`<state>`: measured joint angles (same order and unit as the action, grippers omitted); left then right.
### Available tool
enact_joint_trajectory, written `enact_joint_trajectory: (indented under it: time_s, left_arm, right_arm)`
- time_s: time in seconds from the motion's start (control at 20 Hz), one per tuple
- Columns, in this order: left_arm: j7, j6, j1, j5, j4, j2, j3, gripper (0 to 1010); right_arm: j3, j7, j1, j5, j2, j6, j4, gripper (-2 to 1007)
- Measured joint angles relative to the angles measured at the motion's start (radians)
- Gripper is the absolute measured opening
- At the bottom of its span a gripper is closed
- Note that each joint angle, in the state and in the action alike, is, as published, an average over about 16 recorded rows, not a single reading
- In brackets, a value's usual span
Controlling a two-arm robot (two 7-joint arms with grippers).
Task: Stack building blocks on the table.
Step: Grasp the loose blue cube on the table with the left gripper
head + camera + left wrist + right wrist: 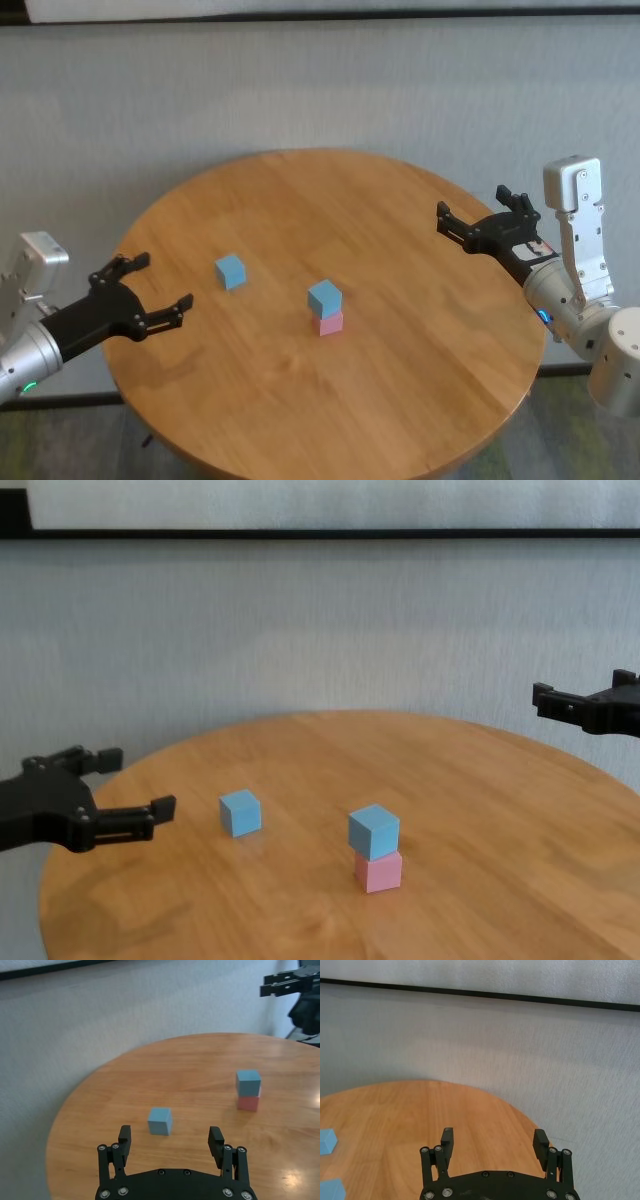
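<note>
On table (400,400), blue block (324,296) tops pink (331,323) (faces unlettered); both hands spread.

Blue block (324,296) atop pink block (331,323), blue block (230,270) apart

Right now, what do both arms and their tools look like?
Left tool and right tool: matte black, two flat-tipped fingers each on linkages with silver screws. Wrists are silver-grey cylinders carrying white box housings. Green light shows on the left wrist, blue on the right.
</note>
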<state>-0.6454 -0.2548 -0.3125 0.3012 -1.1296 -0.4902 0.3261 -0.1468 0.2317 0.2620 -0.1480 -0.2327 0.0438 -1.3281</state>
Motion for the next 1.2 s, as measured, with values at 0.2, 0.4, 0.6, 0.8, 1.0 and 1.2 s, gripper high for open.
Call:
enact_joint_trajectory:
  time_s: [0.2,0.4,0.6,0.8,1.0,1.2]
  left_arm:
    - [-0.049,-0.022,-0.045,0.023,0.073,0.013,0.012,1002]
    - [-0.094,-0.037,-0.091,0.037,0.139,0.025,0.031,1002]
    - [-0.121,-0.039,-0.132,0.043,0.185,0.032,0.051,1002]
    - [-0.126,-0.025,-0.161,0.048,0.205,0.034,0.061,1002]
    - [-0.115,0.008,-0.186,0.053,0.217,0.037,0.065,1002]
    - [-0.089,0.058,-0.211,0.053,0.229,0.045,0.067,1002]
  right_arm:
    - [0.000,0.000,0.001,0.000,0.000,-0.001,0.001,1004]
    - [-0.001,0.000,0.001,0.000,0.001,-0.001,0.001,1004]
    - [-0.001,0.001,0.001,0.000,0.001,-0.001,0.002,1004]
    - [-0.001,0.000,0.001,0.000,0.001,-0.002,0.002,1004]
    - [-0.001,0.000,0.002,0.000,0.001,-0.002,0.002,1004]
    - [-0.001,0.000,0.002,0.000,0.002,-0.002,0.003,1004]
